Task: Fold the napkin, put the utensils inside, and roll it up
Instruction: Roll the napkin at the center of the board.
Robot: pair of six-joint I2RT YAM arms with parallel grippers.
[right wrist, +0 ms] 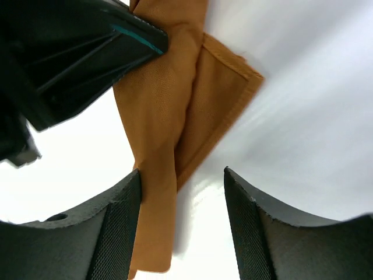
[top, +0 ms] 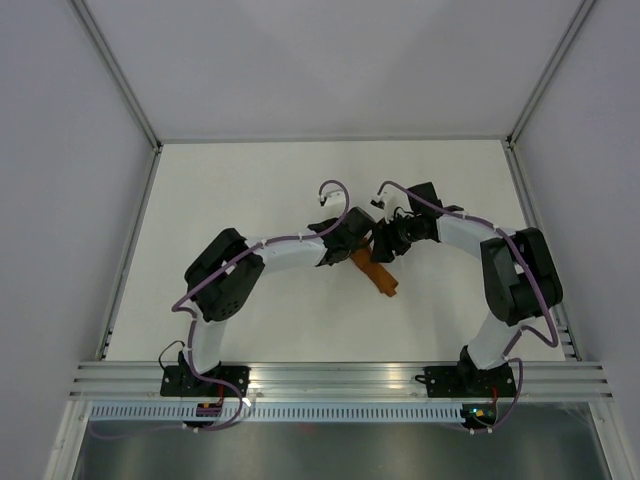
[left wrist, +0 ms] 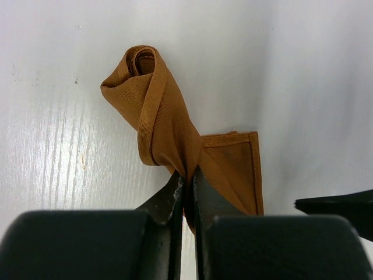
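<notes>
The napkin (left wrist: 166, 125) lies rolled on the desk (left wrist: 303, 70), knife unseen; left fingers (left wrist: 166, 201) pinch it toward its 11 o'clock end, right fingers (right wrist: 119, 224) gape empty, so probably only release remains.

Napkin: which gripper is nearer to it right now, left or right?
Left. The left gripper is shut on the napkin at its twisted middle, so it is touching the cloth. The right gripper is open over the flat corner and is not clamping it.
</notes>
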